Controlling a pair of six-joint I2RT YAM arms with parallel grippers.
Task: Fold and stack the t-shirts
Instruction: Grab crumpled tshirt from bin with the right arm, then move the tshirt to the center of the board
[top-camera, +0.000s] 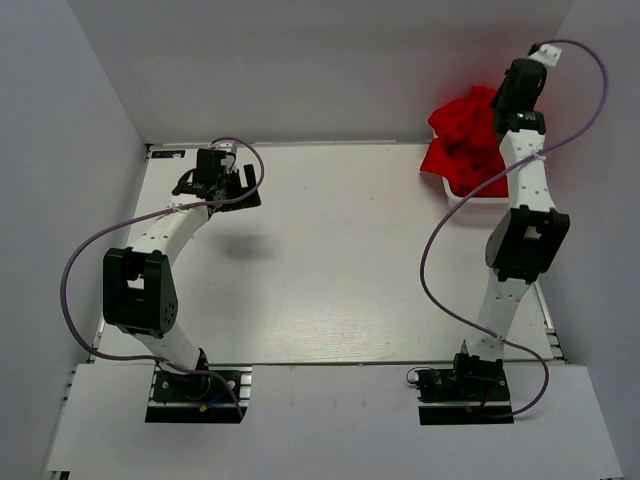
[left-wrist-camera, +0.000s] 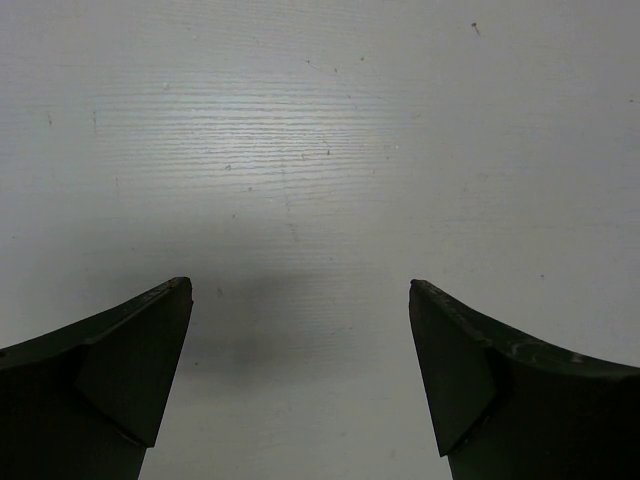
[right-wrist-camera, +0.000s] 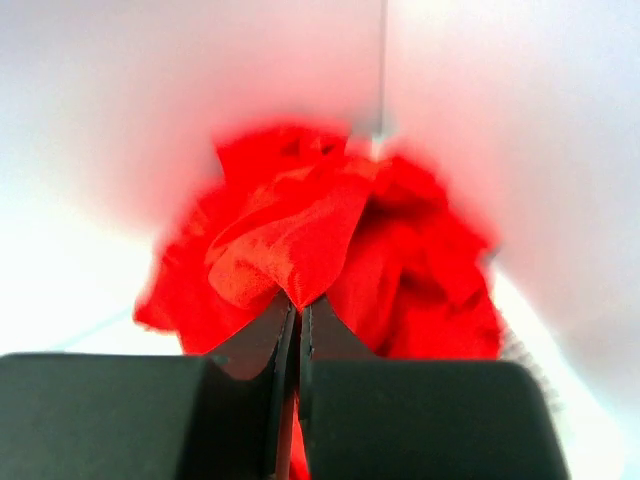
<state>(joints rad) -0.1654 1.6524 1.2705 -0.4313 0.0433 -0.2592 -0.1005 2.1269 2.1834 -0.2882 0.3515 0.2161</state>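
Fingers (right-wrist-camera: 245, 345) of the right gripper (right-wrist-camera: 297, 308) were clenched together on a fold of red fabric, which stood up from between their tips. This fold belonged to the t-shirts (top-camera: 463, 132), a crumpled red heap that lay in the white basket (top-camera: 452, 186) at the far right corner of the surface (top-camera: 340, 270). How many shirts were in the heap could not be told. The right arm (top-camera: 520, 210) reached over the basket from above. The left gripper (left-wrist-camera: 298, 295) hung above the bare surface near its far left side, well apart from the heap. Its 2 fingers (left-wrist-camera: 130, 350) were spread wide, with only the pale surface showing between them.
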